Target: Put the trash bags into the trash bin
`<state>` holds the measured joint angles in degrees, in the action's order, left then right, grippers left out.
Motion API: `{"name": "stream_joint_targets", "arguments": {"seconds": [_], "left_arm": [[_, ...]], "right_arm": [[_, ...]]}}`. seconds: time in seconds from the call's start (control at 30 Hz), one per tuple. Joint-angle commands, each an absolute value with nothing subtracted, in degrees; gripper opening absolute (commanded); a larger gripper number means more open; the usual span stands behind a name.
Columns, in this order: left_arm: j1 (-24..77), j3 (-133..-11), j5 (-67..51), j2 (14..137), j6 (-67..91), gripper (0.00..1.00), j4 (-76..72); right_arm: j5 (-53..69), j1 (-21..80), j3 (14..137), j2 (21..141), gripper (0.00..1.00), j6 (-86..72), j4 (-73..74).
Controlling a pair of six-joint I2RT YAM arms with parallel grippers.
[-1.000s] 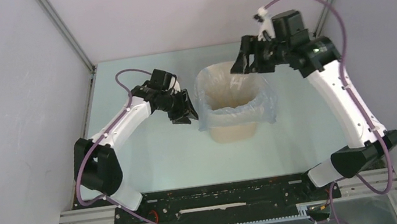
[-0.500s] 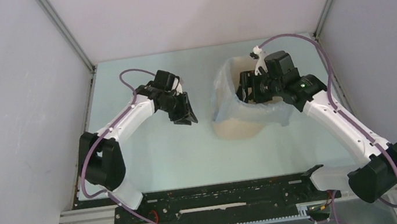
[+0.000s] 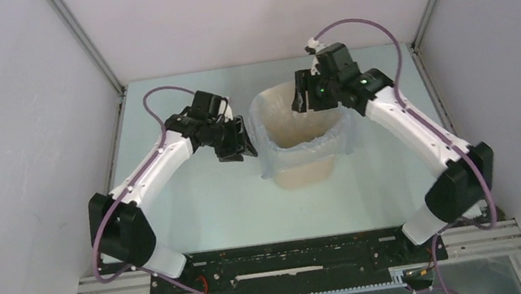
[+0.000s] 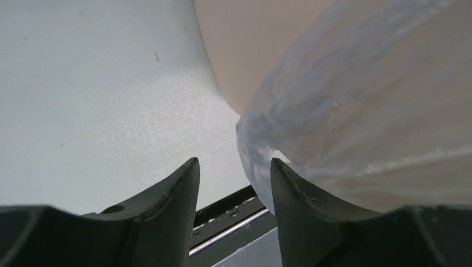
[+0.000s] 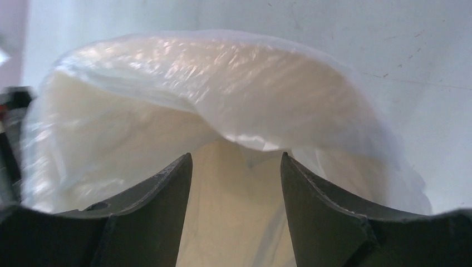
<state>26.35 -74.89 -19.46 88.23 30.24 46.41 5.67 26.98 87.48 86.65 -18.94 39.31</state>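
The beige trash bin (image 3: 307,173) stands upright at the table's middle. The pale-blue trash bag (image 3: 273,157) lines it, its film folded over the rim and hanging down the outer walls. My left gripper (image 3: 245,146) is open beside the bin's left wall. In the left wrist view (image 4: 234,167) the bag's hanging edge (image 4: 362,111) lies against the right fingertip (image 4: 278,167), with bare bin wall (image 4: 250,50) above. My right gripper (image 3: 303,99) is open over the bin's far rim. In the right wrist view (image 5: 236,158) it looks into the lined mouth (image 5: 222,72), holding nothing.
Pale green tabletop (image 3: 203,201) with grey walls on the left, back and right. The black rail (image 3: 296,261) with both arm bases runs along the near edge.
The bin, pushed right and tilted half a second ago, stands upright at the middle again. My right gripper moved down to the far rim. My left gripper stayed beside the bin's left wall.
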Motion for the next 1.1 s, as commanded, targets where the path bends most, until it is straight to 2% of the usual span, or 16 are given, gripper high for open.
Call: {"name": "stream_joint_targets", "arguments": {"seconds": [0.0, 0.23, 0.37, 0.53, 0.7, 0.83, 1.07], "left_arm": [[26.63, -72.60, -17.17, 83.41, 28.87, 0.57, 47.01], [26.59, -71.45, -13.98, 77.57, 28.72, 0.62, 49.34], [25.56, -71.50, -17.08, 74.77, 30.46, 0.65, 48.04], [22.99, -71.04, -24.89, 76.48, 35.24, 0.67, 40.13], [22.86, -71.35, -28.29, 82.71, 37.97, 0.61, 35.38], [23.05, -70.97, -30.22, 85.95, 39.18, 0.60, 32.85], [23.01, -72.15, -30.62, 89.63, 38.81, 0.60, 32.65]], "right_arm": [[-3.26, 30.44, 91.81, 92.93, 0.68, -16.45, 41.66], [-9.76, 33.19, 83.39, 98.35, 0.69, -19.99, 28.46], [-10.09, 34.32, 81.30, 100.93, 0.68, -20.25, 22.70], [-11.06, 35.24, 81.03, 97.82, 0.69, -19.14, 23.03], [-9.68, 35.15, 81.95, 91.85, 0.74, -15.75, 28.07], [-8.80, 35.44, 80.62, 89.44, 0.75, -14.38, 33.42], [-8.69, 36.60, 75.24, 91.44, 0.74, -16.26, 27.95]]}}
